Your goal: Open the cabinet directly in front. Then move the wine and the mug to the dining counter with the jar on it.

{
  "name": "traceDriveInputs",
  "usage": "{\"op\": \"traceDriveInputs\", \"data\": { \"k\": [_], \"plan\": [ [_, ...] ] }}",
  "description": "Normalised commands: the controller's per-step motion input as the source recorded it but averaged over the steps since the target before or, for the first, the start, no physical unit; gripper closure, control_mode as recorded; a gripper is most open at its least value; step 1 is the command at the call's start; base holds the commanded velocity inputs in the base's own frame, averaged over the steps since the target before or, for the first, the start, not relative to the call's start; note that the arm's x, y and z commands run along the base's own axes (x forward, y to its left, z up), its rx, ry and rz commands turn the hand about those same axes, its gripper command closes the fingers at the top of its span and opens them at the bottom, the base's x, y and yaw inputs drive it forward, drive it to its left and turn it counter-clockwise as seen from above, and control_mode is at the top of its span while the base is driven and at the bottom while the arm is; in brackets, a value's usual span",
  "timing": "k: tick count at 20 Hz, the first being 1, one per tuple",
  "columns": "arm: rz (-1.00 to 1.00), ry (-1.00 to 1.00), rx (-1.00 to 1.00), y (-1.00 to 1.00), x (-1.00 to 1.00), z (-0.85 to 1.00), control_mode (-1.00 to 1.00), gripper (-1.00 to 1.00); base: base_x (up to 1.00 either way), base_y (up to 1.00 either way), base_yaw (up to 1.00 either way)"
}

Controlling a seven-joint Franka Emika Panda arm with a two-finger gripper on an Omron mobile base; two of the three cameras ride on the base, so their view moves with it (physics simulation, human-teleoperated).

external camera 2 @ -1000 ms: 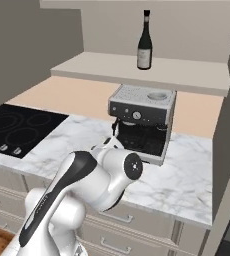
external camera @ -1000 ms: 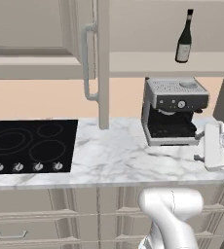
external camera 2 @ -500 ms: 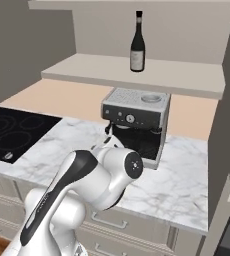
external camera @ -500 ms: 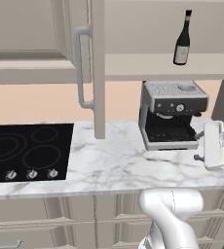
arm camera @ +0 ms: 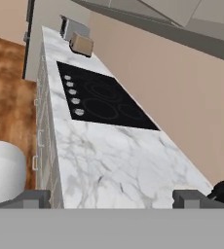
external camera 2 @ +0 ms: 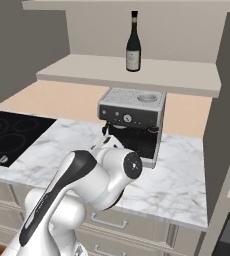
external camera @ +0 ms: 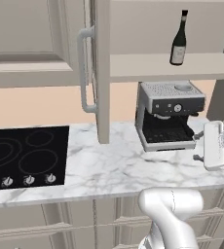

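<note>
Wine [external camera: 178,40] stands shelved, well above open fingers [arm camera: 111,198].

We see the beige-grey panelled upper wall cabinet [external camera: 102,73] standing open, its door swung out edge-on toward us with the long curved silver bar handle [external camera: 84,70] on its left face. On the cabinet's pale lower shelf [external camera 2: 152,75] the dark glass wine bottle with a slim neck and pale label [external camera 2: 133,44] stands upright, alone, toward the back.
</note>
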Motion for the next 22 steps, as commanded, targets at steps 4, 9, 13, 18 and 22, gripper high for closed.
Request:
{"op": "traceDriveInputs", "data": {
  "k": [4,9,13,18,22],
  "plan": [
    [0.00,0.00,0.00,0.00,0.00,0.00,1.00,-1.00,0.51,0.00,-0.03],
    [0.00,0.00,0.00,0.00,0.00,0.00,1.00,-1.00,0.31,0.00,0.00],
    [0.00,0.00,0.00,0.00,0.00,0.00,1.00,-1.00,0.18,0.00,0.00],
    [0.00,0.00,0.00,0.00,0.00,0.00,1.00,-1.00,0.04,0.00,0.00],
    [0.00,0.00,0.00,0.00,0.00,0.00,1.00,-1.00,0.00,0.00,0.01]
  ]
}}
